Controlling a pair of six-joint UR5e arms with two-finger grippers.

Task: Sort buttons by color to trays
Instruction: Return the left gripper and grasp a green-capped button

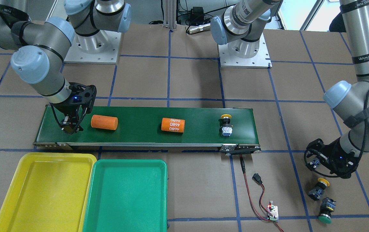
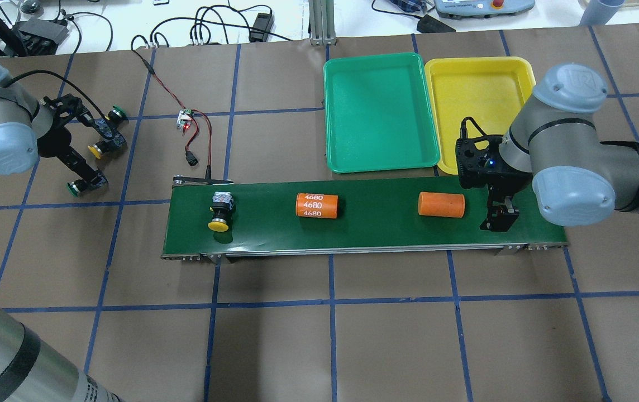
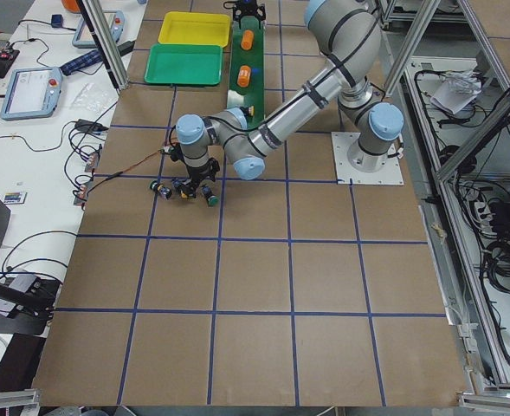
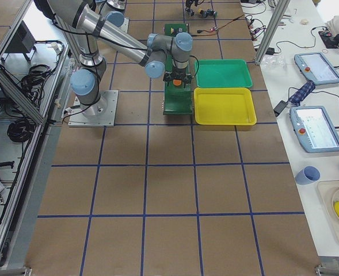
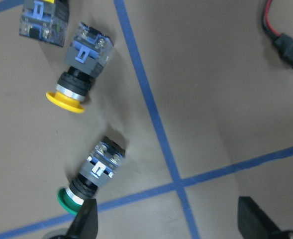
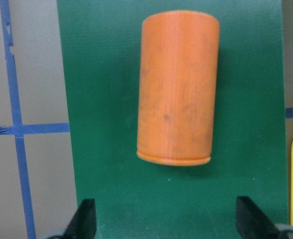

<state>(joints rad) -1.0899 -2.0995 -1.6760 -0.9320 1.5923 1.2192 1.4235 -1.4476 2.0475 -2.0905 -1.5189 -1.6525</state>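
The yellow tray (image 1: 42,193) and green tray (image 1: 123,196) hold nothing yet. The left gripper (image 5: 168,221), jaws apart, hangs over a green button (image 5: 94,174) on the table; I'd say it must shift across, drop and pinch. The right gripper (image 6: 166,221) hangs wide over the belt (image 6: 111,189), with a yellow button (image 1: 225,124) far along it.

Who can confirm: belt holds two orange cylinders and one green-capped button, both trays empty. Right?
Wrong on the cap colour: the button on the belt is yellow-capped, not green, as the overhead exterior view shows. The rest stands: two orange cylinders lie on the belt, and the green tray and yellow tray are empty.
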